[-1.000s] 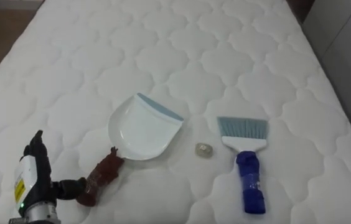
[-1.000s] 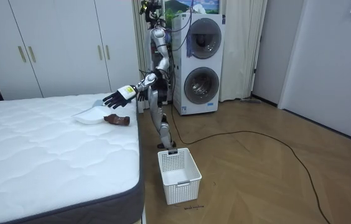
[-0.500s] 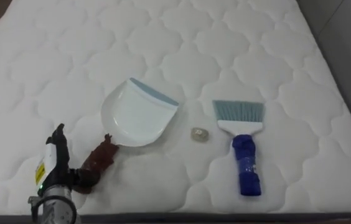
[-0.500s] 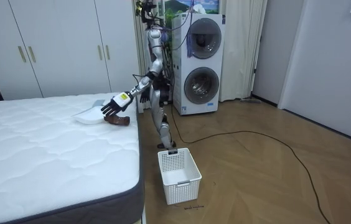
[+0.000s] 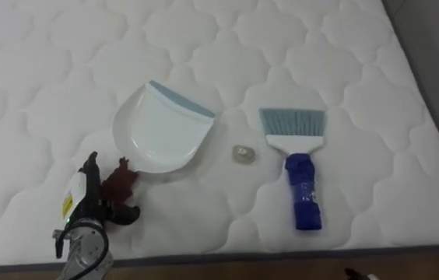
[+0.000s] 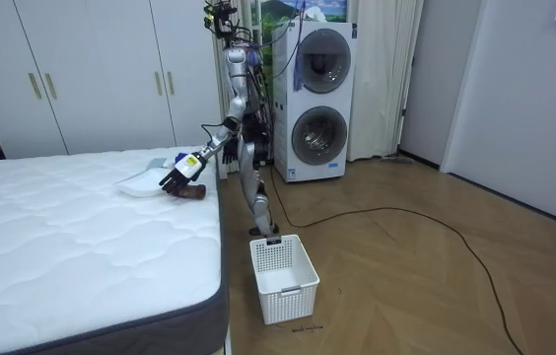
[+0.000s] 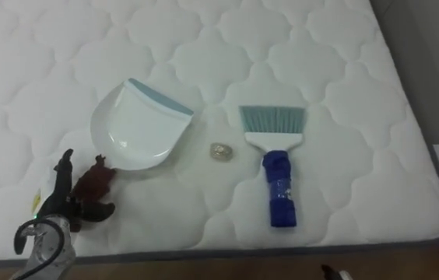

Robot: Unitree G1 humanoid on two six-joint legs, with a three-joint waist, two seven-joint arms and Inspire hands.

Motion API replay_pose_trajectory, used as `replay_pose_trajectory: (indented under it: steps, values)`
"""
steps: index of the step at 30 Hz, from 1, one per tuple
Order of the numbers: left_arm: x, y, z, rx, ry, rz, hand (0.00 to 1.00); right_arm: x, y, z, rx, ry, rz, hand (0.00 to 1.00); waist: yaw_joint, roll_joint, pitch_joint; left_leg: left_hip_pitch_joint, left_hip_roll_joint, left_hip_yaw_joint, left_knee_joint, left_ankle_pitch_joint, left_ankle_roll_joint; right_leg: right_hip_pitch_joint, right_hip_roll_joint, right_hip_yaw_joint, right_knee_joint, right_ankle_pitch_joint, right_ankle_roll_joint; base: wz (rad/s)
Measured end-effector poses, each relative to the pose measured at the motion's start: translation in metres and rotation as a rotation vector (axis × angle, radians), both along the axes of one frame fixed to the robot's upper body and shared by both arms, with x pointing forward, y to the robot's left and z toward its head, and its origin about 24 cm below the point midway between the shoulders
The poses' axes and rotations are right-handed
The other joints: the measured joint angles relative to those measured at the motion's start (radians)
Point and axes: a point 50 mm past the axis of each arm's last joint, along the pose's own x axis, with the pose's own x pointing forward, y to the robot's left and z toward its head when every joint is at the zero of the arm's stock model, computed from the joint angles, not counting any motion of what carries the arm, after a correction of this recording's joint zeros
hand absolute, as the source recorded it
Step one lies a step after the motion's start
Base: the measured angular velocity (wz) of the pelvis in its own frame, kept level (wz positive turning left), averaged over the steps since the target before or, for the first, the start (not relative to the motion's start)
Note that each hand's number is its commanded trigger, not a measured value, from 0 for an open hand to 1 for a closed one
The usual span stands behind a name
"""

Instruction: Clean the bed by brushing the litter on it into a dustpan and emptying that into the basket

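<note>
— What's it trying to clear off the bed?

— That little crumpled scrap [image 5: 242, 154], I'd say. It's lying on the mattress [image 5: 359, 62] between the white dustpan [image 5: 161, 136] and the blue brush [image 5: 297, 167], and it isn't touching either one.

— So which step is it on?

— Picking up the dustpan, by the look of it. The robot is standing at the end of the bed, by the washing machines [image 6: 319, 99], with its left arm stretched over the edge. Its left hand [image 5: 87, 204] is on the pan's reddish-brown handle [image 5: 118, 183].

— Has it actually got hold of it?

— Not yet. The fingers are open around the near end of the handle and the thumb is sticking up on the far side. So the hand isn't closed round it yet. The pan itself is flat on the mattress.

— And what comes next?

— My guess is it needs a grip first. Then it has to swing the pan's blue lip round toward the scrap, because at the moment the lip points away up the bed. The brush is lying untouched with its bristles facing away from the robot, so something has to pick that up too. There's a white basket [image 6: 283, 276] on the floor by the robot's feet, probably where the scrap ends up.
</note>
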Motion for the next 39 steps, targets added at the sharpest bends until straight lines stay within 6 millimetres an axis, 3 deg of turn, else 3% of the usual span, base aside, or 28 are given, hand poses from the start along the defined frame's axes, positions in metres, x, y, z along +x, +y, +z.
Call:
replay_pose_trajectory:
  steps: [5,6,7,8,9,10,14,21,22,23,24,32,39]
  values:
    - [0.009,-0.003,0.004,-0.003,-0.016,-0.009,0.00,0.006,0.000,0.002,-0.022,-0.015,-0.008,0.00,0.001,0.004,0.0043,-0.025,0.007,-0.006,0.003,0.001,-0.002,-0.057,0.002,-0.012,0.056,-0.003,-0.004,-0.05]
    - [0.013,-0.003,0.005,0.002,-0.013,-0.009,0.00,0.008,0.000,0.002,-0.034,-0.024,-0.004,0.00,0.004,0.005,0.0130,-0.024,0.007,-0.052,0.005,0.003,-0.005,-0.105,0.005,-0.011,0.112,-0.023,-0.020,-0.18]
    - [0.015,-0.002,0.006,0.005,-0.013,-0.007,0.00,0.009,0.001,0.003,-0.037,-0.032,-0.002,0.00,0.008,0.002,0.0166,-0.026,0.006,-0.067,0.006,0.005,-0.008,-0.126,0.012,-0.002,0.106,-0.020,-0.026,-0.26]
    - [0.018,0.001,0.008,0.013,-0.017,0.003,0.00,0.016,0.003,0.004,-0.040,-0.052,0.009,0.00,0.010,-0.005,0.0265,-0.034,0.000,-0.079,0.014,0.005,-0.009,-0.167,0.022,0.029,0.049,0.039,-0.045,-0.05]
    - [0.019,0.000,0.006,0.010,-0.006,0.011,0.00,0.018,0.001,0.006,-0.055,-0.062,0.013,0.00,-0.012,0.008,0.0282,-0.047,0.004,-0.074,0.018,0.006,-0.016,-0.177,0.023,0.031,0.058,0.070,-0.047,0.04]
    - [0.019,0.001,0.006,0.011,-0.005,0.014,0.00,0.019,0.002,0.006,-0.057,-0.063,0.013,0.00,-0.017,0.008,0.0284,-0.049,0.006,-0.066,0.016,0.008,-0.018,-0.177,0.023,0.033,0.057,0.071,-0.048,0.15]
    - [0.025,0.004,0.008,0.008,-0.004,0.049,0.00,0.020,0.002,0.006,-0.066,-0.052,0.040,0.00,-0.025,0.006,0.0289,-0.082,0.029,0.040,0.018,0.010,-0.022,-0.200,0.027,0.027,0.057,0.071,-0.049,0.07]
    - [0.027,0.006,0.007,0.014,0.013,0.063,0.00,0.026,0.004,0.007,-0.057,-0.050,0.040,0.00,-0.035,0.006,0.0283,-0.105,0.041,0.104,0.019,0.010,-0.021,-0.237,0.022,0.015,0.095,0.069,-0.049,0.03]
    - [0.027,0.007,0.007,0.015,0.018,0.064,0.14,0.027,0.004,0.007,-0.057,-0.051,0.040,0.00,-0.037,0.006,0.0283,-0.104,0.041,0.110,0.019,0.010,-0.021,-0.238,0.021,0.015,0.098,0.069,-0.050,-0.03]
    - [0.027,0.008,0.006,0.020,0.027,0.067,0.47,0.027,0.005,0.007,-0.055,-0.053,0.037,0.00,-0.037,0.005,0.0268,-0.108,0.041,0.116,0.020,0.010,-0.021,-0.251,0.020,0.020,0.114,0.068,-0.052,-0.07]
    - [0.028,0.009,0.007,0.024,0.029,0.069,1.00,0.029,0.005,0.008,-0.054,-0.060,0.033,0.00,-0.037,0.004,0.0267,-0.119,0.041,0.117,0.025,0.010,-0.021,-0.270,0.018,0.021,0.133,0.068,-0.052,-0.06]
    - [0.030,0.026,0.012,0.063,0.037,0.100,1.00,0.032,0.005,0.009,-0.060,-0.058,0.009,0.00,-0.045,0.004,0.0267,-0.160,0.039,0.141,0.056,0.010,-0.021,-0.319,0.006,0.023,0.182,0.060,-0.055,0.00]
    - [0.034,0.036,0.017,0.048,0.045,0.165,1.00,0.040,0.008,0.011,-0.045,-0.087,0.006,0.00,-0.050,0.003,0.0269,-0.240,0.035,0.166,0.082,0.013,-0.015,-0.410,-0.001,0.046,0.231,0.052,-0.071,-0.02]
